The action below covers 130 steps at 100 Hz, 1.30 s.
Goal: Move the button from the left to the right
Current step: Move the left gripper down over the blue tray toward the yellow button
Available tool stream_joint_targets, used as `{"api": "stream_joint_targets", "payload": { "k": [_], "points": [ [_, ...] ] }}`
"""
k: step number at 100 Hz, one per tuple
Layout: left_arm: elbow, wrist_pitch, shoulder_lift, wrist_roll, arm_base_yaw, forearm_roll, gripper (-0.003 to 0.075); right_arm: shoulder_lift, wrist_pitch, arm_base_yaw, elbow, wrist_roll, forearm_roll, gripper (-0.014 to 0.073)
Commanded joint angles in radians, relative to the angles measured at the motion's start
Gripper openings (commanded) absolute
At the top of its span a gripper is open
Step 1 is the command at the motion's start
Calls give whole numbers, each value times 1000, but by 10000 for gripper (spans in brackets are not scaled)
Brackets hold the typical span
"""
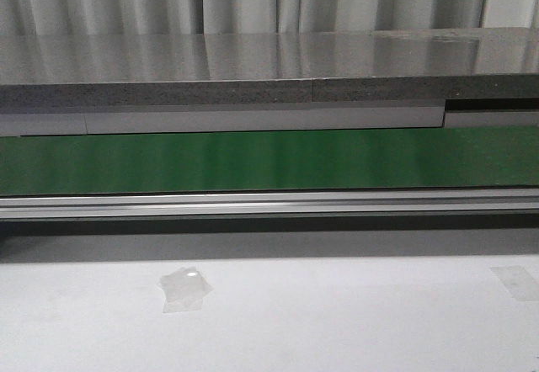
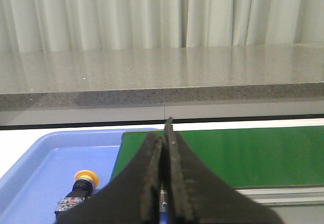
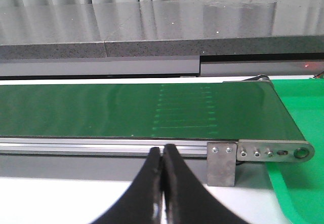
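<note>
The button (image 2: 76,191), with a yellow-orange cap and a black body bearing a blue-red mark, lies on its side in a blue tray (image 2: 45,153) in the left wrist view. My left gripper (image 2: 163,138) is shut and empty, its fingers pressed together, hanging just to the right of the button and above the tray's edge. My right gripper (image 3: 163,152) is shut and empty over the white table, in front of the conveyor's rail. Neither gripper nor the button shows in the front view.
A green conveyor belt (image 1: 269,160) with an aluminium rail (image 1: 269,204) runs across the table. Its end plate (image 3: 273,153) sits by a green tray (image 3: 304,127) on the right. A grey stone ledge (image 1: 253,77) stands behind. Tape patches (image 1: 185,288) lie on the white table.
</note>
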Motion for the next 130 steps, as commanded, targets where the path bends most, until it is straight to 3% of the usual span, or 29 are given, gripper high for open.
{"api": "stream_joint_targets", "payload": {
  "k": [1,41,69,83,115,130],
  "points": [
    [44,-81,-28,-5,1,-1,-20,-19,-83,1,-14,1,-10,-66],
    [34,-79,-28,-5,1,-1,-20,-19,-83,1,-14,1,-10,-66],
    [-190,61,56,-5,1,-36,-20,-19,-83,1,-14,1,-10,-66],
    [-380,237,195,-5,1,-39,-20,-19,-83,1,-14,1,-10,-66],
    [-829,819,582,-3,1,-39,-20,-19,-83,1,-14,1,-10,-66],
    [-949,960,718,-3,1,-39,-20,-19,-83,1,-14,1,-10,-66]
  ]
}}
